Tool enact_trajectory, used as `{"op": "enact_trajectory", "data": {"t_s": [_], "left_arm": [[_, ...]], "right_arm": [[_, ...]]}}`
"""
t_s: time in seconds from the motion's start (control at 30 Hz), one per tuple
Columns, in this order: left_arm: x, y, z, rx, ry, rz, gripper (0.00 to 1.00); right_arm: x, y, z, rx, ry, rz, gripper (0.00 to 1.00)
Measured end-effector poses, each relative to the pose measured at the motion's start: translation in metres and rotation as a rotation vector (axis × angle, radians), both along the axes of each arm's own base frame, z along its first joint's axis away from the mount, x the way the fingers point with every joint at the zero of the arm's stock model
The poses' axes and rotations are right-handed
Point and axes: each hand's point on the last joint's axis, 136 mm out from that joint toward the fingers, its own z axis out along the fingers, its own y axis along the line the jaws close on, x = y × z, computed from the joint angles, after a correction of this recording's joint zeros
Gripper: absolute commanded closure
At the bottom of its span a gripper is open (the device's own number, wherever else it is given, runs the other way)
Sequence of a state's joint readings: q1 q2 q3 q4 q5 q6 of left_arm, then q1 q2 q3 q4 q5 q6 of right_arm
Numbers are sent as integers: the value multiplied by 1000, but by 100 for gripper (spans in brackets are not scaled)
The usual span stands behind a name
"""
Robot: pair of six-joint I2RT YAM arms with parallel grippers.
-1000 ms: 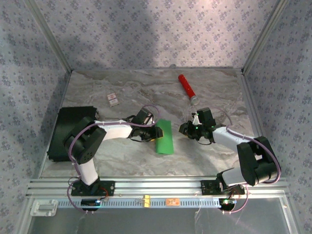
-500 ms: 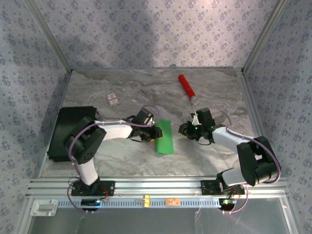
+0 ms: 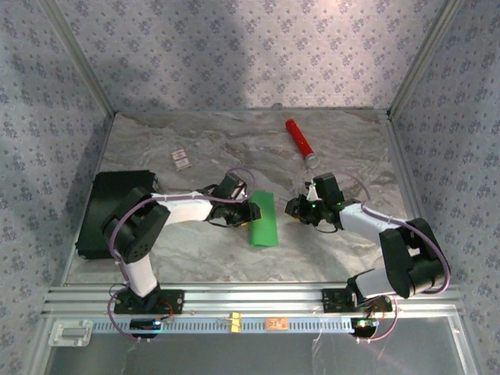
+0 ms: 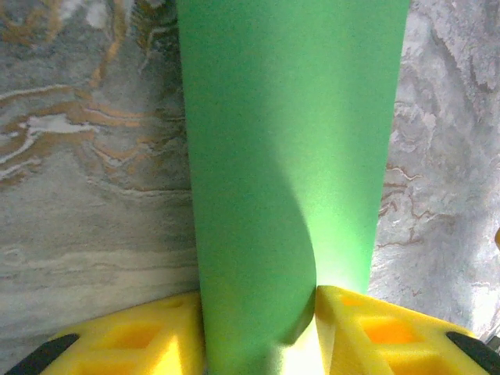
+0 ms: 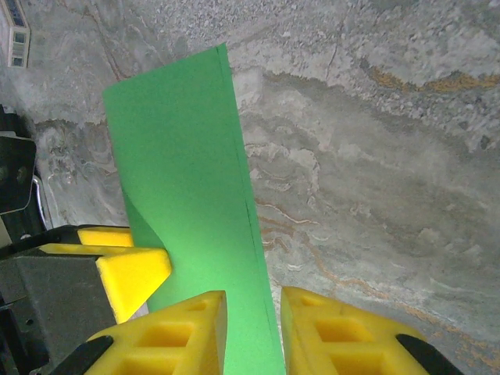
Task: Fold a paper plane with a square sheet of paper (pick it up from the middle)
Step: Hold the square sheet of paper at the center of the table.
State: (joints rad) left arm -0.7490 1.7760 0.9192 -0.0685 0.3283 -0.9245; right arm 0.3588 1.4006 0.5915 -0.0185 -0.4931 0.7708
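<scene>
The square sheet of paper [image 3: 264, 220], bright green and folded to a long strip, lies on the marble table between the two arms. My left gripper [image 3: 251, 212] is at its left side. In the left wrist view the paper [image 4: 289, 156] curls up and fills the gap of that gripper [image 4: 258, 301], touching both yellow fingers. My right gripper [image 3: 293, 208] sits just right of the strip. In the right wrist view its jaws [image 5: 254, 301] stand slightly apart, and the paper's [image 5: 187, 180] right part and only a sliver of bare table show through the gap. The left gripper's yellow finger [image 5: 137, 269] rests on the paper's left part.
A red cylinder [image 3: 298, 138] lies at the back right of the table. A black flat box [image 3: 109, 211] sits at the left edge beside the left arm. A small white card [image 3: 182, 159] lies at the back left. Metal frame rails border the table.
The right gripper has edged slightly left towards the paper. The paper and the left gripper keep their places.
</scene>
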Motion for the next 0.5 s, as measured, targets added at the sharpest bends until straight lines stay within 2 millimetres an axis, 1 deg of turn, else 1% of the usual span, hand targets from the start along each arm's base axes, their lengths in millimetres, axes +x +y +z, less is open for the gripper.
{"op": "enact_trajectory", "data": {"t_s": [0.5], "left_arm": [[0, 2, 0, 35, -11, 1, 59]], "right_arm": [[0, 1, 0, -1, 0, 2, 73]]}}
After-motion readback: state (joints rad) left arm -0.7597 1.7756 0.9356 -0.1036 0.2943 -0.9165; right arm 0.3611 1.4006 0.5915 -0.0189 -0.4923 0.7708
